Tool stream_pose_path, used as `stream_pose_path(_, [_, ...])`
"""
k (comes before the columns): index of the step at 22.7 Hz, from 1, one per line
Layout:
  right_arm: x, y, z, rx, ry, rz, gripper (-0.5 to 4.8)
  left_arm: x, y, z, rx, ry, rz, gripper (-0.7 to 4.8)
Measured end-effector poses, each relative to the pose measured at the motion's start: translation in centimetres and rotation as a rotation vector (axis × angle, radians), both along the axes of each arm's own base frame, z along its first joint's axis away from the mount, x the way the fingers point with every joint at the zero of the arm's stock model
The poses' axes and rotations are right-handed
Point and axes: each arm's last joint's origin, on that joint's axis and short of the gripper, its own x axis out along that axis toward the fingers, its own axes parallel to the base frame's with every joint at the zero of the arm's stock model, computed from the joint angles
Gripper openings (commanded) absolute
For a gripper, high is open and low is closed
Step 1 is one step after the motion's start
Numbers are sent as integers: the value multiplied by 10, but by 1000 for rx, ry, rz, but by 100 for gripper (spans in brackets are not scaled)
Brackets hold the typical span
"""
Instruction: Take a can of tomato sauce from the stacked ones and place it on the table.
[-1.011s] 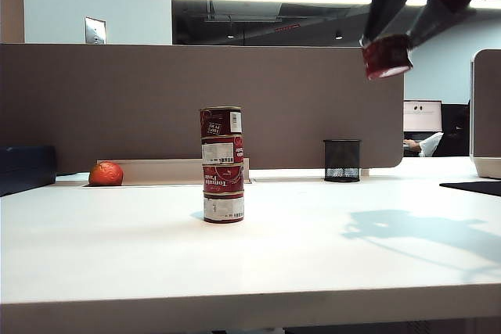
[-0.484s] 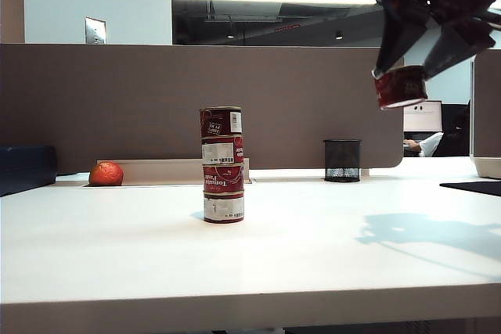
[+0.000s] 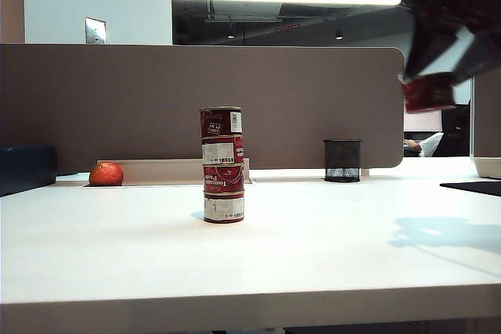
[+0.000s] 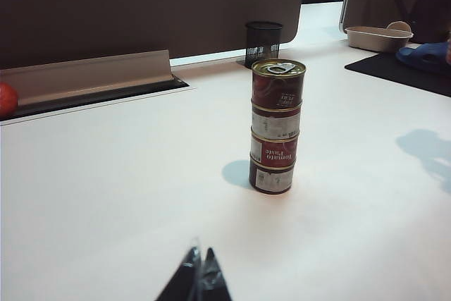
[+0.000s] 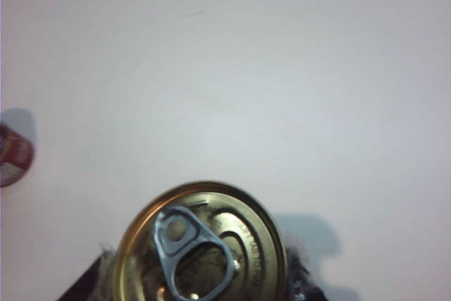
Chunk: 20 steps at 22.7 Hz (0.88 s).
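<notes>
right tool [image 3: 429,87] is high above the counter's [image 3: 313,256] right side, pinching the can of tomato sauce [image 3: 428,92] clear of the surface. the right wrist view looks down on the can's gold lid and pull tab [image 5: 194,241], with the fingers [image 5: 297,273] at its sides. the stacked ones [image 3: 222,164], four tins, stand upright mid-counter, well apart from the held can. left tool [image 4: 197,276] is held well above the counter, fingertips pressed together, holding nothing.
</notes>
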Motion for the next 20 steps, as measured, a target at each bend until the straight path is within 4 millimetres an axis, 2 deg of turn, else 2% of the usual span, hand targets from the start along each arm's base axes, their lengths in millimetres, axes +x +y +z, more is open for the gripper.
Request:
stream_pose_path(9, [-6,-2,-35,20,-55,3,148,0,0,0,0,0,0,-6])
stream_pose_path(11, [-9,-3,-51,32,-98,1,147,0,0,0,0,0,0,-6])
stream_pose_path(20, [-19,-5,-80,41,-132,1,147,0,0,0,0,0,0,-6])
